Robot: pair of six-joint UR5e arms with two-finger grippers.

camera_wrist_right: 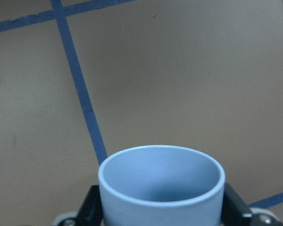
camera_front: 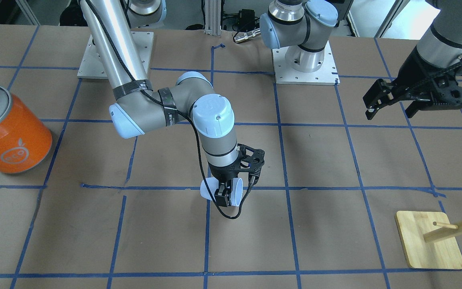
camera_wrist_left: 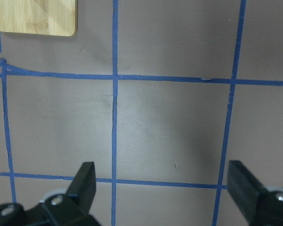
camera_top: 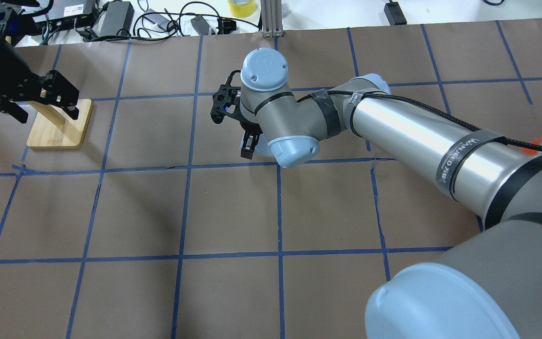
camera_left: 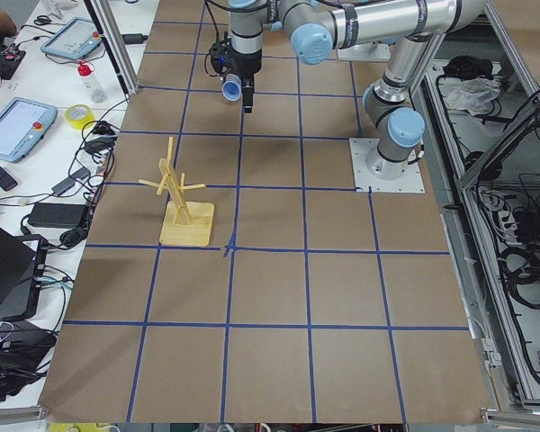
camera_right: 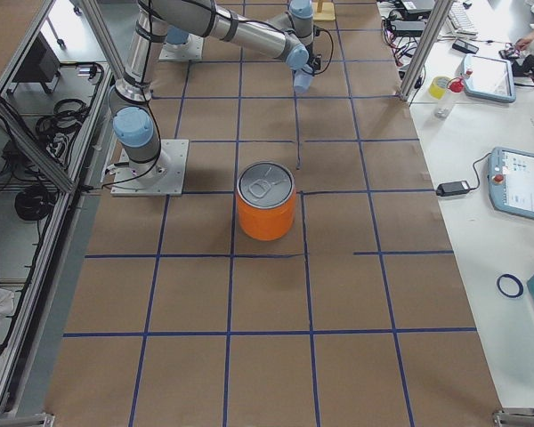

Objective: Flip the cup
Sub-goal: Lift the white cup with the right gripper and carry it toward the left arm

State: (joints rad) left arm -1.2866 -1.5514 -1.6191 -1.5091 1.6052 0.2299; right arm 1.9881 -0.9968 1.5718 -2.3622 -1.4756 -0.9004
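The small pale blue-white cup (camera_front: 206,188) is held on its side between the fingers of my right gripper (camera_front: 223,196), a little above the brown table near its middle. In the right wrist view the cup's open mouth (camera_wrist_right: 161,188) faces the camera, with a black finger on each side. The cup also shows in the exterior left view (camera_left: 231,87) and the exterior right view (camera_right: 303,82). My left gripper (camera_front: 391,112) is open and empty, raised above the table far from the cup. It hangs over the wooden stand in the overhead view (camera_top: 45,113). Its spread fingers (camera_wrist_left: 85,183) frame bare table.
A big orange can (camera_front: 8,128) with a silver lid stands at the table's end on my right side. A wooden peg stand (camera_front: 429,241) on a square bamboo base sits on my left side, below the left gripper. Blue tape lines grid the brown table.
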